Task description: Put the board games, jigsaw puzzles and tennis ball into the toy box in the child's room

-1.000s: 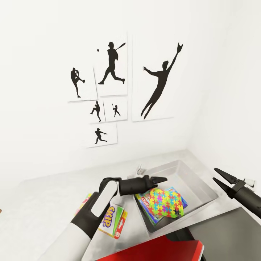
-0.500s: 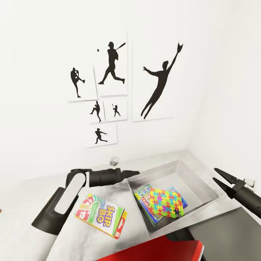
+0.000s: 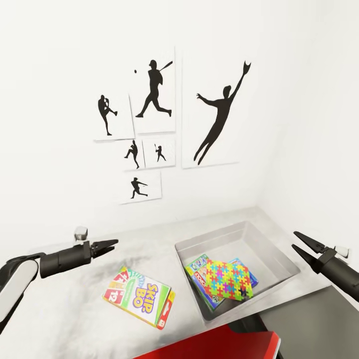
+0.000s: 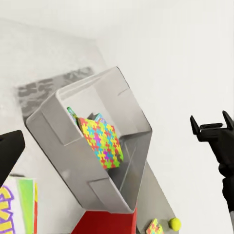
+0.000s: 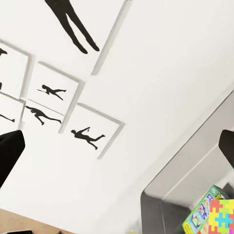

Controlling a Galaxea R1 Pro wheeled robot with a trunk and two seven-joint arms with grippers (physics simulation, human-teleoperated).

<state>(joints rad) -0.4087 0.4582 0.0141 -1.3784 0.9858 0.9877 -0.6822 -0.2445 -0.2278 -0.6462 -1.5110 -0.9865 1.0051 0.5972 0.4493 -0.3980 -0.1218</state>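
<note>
The translucent grey toy box (image 3: 281, 259) stands on the pale table (image 3: 60, 309) at the right. Inside it a mosaic jigsaw puzzle (image 3: 227, 279) lies on top of the Monopoly board game (image 3: 200, 280), and a blue box edge (image 3: 248, 271) shows beside them. The Skip-Bo board game (image 3: 140, 297) lies flat on the table left of the box. My left gripper (image 3: 113, 244) hovers open and empty to the upper left of Skip-Bo. My right gripper (image 3: 295, 240) is open and empty just right of the box. The left wrist view shows the tennis ball (image 4: 174, 224) beside another puzzle (image 4: 155, 227).
A red chair back (image 3: 224, 344) sits at the table's front edge below the box. Black baseball silhouette pictures (image 3: 154, 89) hang on the white wall behind. The room corner closes in on the right, and a darker, lower surface (image 3: 309, 319) adjoins the table there.
My left arm has swung left from above the toy box to the left of the Skip-Bo box, uncovering it. The right arm has stayed still.
</note>
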